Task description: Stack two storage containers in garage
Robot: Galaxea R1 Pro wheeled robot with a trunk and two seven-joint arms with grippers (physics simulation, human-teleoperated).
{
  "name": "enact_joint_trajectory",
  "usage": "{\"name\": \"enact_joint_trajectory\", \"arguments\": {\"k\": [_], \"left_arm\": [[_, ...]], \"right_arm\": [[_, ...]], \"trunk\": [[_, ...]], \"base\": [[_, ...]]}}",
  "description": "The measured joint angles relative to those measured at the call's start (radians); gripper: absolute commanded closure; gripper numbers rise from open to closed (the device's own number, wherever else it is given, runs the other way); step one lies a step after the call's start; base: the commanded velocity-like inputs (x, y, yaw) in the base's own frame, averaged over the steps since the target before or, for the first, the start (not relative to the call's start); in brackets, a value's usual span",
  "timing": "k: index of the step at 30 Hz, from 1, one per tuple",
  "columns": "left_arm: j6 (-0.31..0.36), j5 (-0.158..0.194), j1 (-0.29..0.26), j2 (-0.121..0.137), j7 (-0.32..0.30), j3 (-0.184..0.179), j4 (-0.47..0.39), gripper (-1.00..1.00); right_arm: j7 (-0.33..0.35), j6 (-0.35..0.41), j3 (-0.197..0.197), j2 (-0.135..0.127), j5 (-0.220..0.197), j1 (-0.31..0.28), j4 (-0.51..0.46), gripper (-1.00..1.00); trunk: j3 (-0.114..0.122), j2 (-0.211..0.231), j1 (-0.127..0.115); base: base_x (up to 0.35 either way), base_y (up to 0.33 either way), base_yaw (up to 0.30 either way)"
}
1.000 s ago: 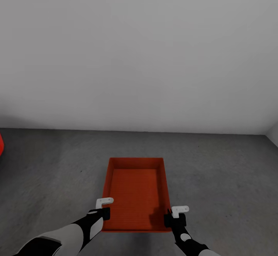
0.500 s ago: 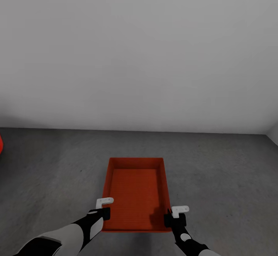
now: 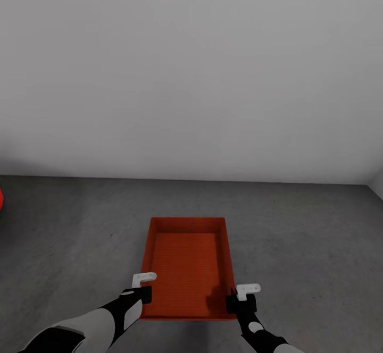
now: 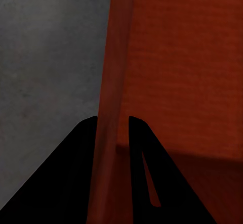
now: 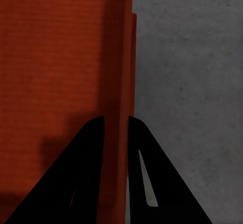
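Orange-red container [image 3: 187, 268], mottled dark grey floor [image 3: 308, 236], pale wall [image 3: 191, 71].

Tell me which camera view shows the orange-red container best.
The head view: it shows the whole container held above the concrete floor, with the left gripper and right gripper on its side walls. The left wrist view shows just one wall between that gripper's fingers; the right wrist view, the opposite wall.

wall [image 3: 191, 71]: plain pale grey, bare, evenly lit
floor [image 3: 308, 236]: dark grey mottled concrete
corner: side wall [image 3: 376, 183] meets at far right
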Motion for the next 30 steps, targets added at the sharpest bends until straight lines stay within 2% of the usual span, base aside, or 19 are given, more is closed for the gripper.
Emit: {"name": "enact_joint_trajectory", "arguments": {"k": [30], "left_arm": [[0.0, 0.0, 0.0, 0.0, 0.0, 0.0, 0.0, 1.0]], "right_arm": [[0.0, 0.0, 0.0, 0.0, 0.0, 0.0, 0.0, 1.0]], "trunk": [[0.0, 0.0, 0.0]], "base": [[0.0, 0.0, 0.0]]}}
